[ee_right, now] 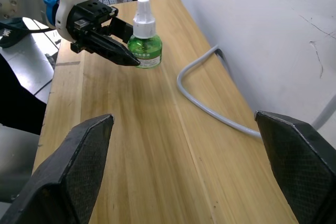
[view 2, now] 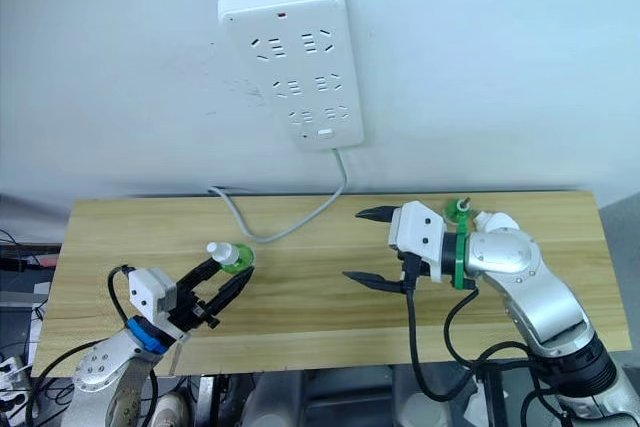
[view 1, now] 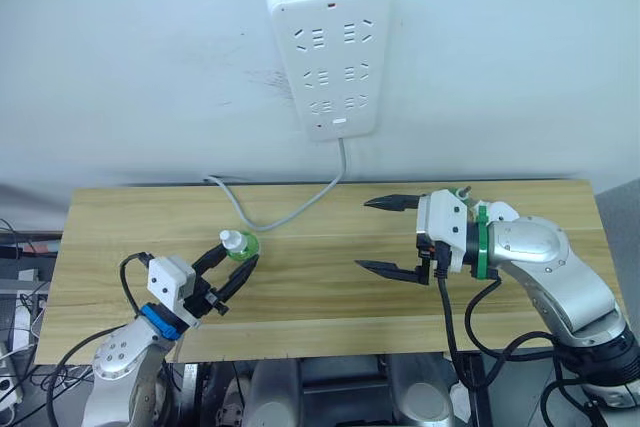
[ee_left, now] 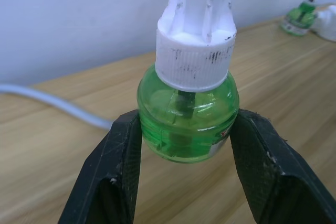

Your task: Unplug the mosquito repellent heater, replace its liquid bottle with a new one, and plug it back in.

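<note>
Your left gripper (view 1: 238, 265) is at the near left part of the wooden table (view 1: 320, 297). Its two black fingers (ee_left: 113, 171) sit on both sides of a green bottle with a white cap (ee_left: 187, 114), and they press right against its round green belly. The bottle is held up straight above the table. Your right gripper (view 1: 387, 236) is over the right half of the table, and it points to the left, toward the bottle. Its two black fingers (ee_right: 73, 171) are spread wide apart with nothing between them. It is well apart from the bottle. On the far right of the table, just behind your right wrist, you can see a second green bottle (view 2: 458, 210) with a thin dark stick coming out of its top. Right beside it lies something small, white and round (view 2: 497, 220), near the far edge. That may be the mosquito repellent heater, but most of it is hidden behind your arm, so you cannot tell for sure. A long white power strip (view 1: 329, 50) hangs on the wall above the table. Nothing is plugged into its holes. Its gray cord (view 1: 275, 215) drops down onto the far side of the table and curls to the left, behind the bottle you are holding.
</note>
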`<state>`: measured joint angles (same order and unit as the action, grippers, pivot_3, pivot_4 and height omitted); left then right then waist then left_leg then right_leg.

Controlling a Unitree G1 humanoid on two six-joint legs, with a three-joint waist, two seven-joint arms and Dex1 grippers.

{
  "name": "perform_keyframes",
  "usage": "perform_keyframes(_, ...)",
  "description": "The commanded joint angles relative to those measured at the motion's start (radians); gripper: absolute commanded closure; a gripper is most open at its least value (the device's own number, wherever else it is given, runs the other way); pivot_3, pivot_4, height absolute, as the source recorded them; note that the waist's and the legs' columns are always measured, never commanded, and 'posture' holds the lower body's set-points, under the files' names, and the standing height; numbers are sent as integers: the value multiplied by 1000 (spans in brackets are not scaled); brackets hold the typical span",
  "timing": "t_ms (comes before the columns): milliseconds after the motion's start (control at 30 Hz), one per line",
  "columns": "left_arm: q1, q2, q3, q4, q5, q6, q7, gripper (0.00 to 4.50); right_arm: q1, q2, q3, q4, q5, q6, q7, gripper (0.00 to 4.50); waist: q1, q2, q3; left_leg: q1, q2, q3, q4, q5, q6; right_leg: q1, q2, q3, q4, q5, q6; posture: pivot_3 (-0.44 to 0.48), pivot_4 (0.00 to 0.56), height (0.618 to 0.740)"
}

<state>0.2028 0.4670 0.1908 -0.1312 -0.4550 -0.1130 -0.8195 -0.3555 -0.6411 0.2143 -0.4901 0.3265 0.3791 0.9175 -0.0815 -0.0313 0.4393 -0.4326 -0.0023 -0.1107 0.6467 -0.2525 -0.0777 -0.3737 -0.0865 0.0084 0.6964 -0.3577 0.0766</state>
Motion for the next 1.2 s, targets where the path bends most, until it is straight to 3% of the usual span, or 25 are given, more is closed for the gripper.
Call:
perform_keyframes(33,7,33,-14,-124,-45,87,-7,2350,-12,6,1,-5,-4,-25,11,0,0,0,0,0,0,0,0,0,0,0,0,0,0,0,0,-90,360,740)
perform_keyframes(367,-108,146,-24,-276,-152,296,-57,2350,-57,24,-34,-5,33,28,-9,0,-1,-1,-18,0,0,-1,-1,2,-3,0,0,-1,1,0,0,-128,315,740)
perform_keyframes(933,-431,294,-134,-221,-136,439,-273,2350,-191,47,-133,-167,326,399,-128,0,-26,0,-34,-1,0,-2,0,3,-4,-1,0,-3,3,0,0,-242,272,740)
perform_keyframes(1200,-578,316,-183,-157,-116,470,-348,2350,-247,62,-111,-167,349,424,-152,0,-54,0,-61,-2,-1,-2,1,3,-4,-1,0,-4,4,0,0,-261,258,740)
